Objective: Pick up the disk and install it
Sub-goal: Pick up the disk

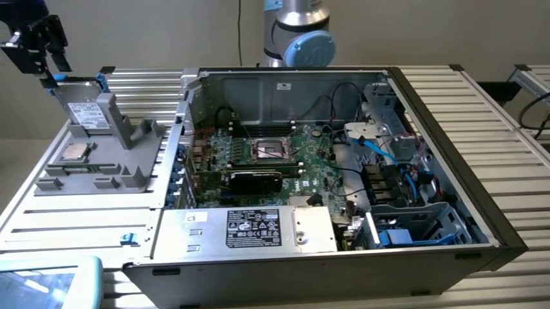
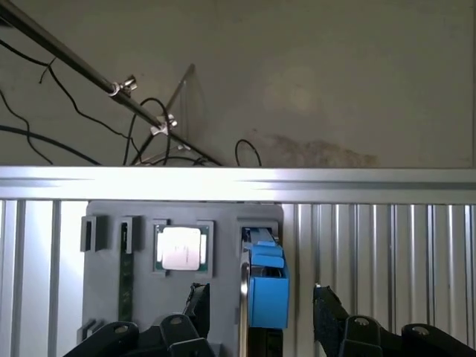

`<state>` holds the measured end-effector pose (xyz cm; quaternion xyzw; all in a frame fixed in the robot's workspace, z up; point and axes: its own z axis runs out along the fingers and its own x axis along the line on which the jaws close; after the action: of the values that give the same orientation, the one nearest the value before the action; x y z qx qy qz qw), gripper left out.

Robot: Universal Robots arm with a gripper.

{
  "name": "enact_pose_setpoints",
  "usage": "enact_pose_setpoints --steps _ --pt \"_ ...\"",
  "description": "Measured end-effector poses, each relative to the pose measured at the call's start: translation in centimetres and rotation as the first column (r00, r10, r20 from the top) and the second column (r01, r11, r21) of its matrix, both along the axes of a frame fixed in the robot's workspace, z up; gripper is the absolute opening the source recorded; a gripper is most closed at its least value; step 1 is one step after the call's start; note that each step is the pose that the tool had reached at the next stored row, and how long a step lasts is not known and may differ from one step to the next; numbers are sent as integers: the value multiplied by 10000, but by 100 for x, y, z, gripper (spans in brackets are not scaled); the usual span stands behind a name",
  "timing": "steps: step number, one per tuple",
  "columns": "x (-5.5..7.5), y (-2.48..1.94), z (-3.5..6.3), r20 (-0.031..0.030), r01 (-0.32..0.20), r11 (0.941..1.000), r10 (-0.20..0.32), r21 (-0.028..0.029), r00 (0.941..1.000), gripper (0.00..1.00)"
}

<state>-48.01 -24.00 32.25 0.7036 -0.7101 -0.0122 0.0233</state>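
from the wrist camera the black jaws stand spread, one on each side of the disk (image 2: 266,286) and apart from it. the disk shows edge-on, a thin metal edge beside bright blue plastic, standing upright in a slot of the grey plastic holder (image 2: 141,297). a square silver chip (image 2: 181,248) lies flat in a nearby recess. beyond runs the ribbed aluminium desk (image 2: 372,245). the exterior view adds the disk's white label (image 1: 84,112) and, toward the exterior view's right, an open computer case (image 1: 284,96) holding a green circuit board (image 1: 318,164), cables and a silver box (image 1: 198,222).
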Motion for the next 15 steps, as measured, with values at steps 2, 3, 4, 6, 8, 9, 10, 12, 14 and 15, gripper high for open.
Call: enact_pose_setpoints --steps 2,3,4,6,8,9,10,12,14,15 --pt "-1 0 -36 2 -11 10000 11 -1 10000 66" --pt "-1 0 -54 2 -16 10000 16 -1 10000 66" --pt "-1 0 -72 2 -21 10000 21 -1 10000 66" --pt "-2 0 -108 5 -28 10000 28 -1 10000 66" --pt "-2 0 -145 19 -36 10000 36 -1 10000 66" --pt "-2 0 -164 31 -37 10000 37 0 10000 66" --pt "-2 0 -180 45 -40 10000 40 -1 10000 66" --pt "-2 0 -211 83 -45 10000 45 -1 10000 66" --pt "-2 0 -240 134 -48 10000 48 -1 9999 66" --pt "-3 0 -254 167 -51 10000 51 -1 9998 66"
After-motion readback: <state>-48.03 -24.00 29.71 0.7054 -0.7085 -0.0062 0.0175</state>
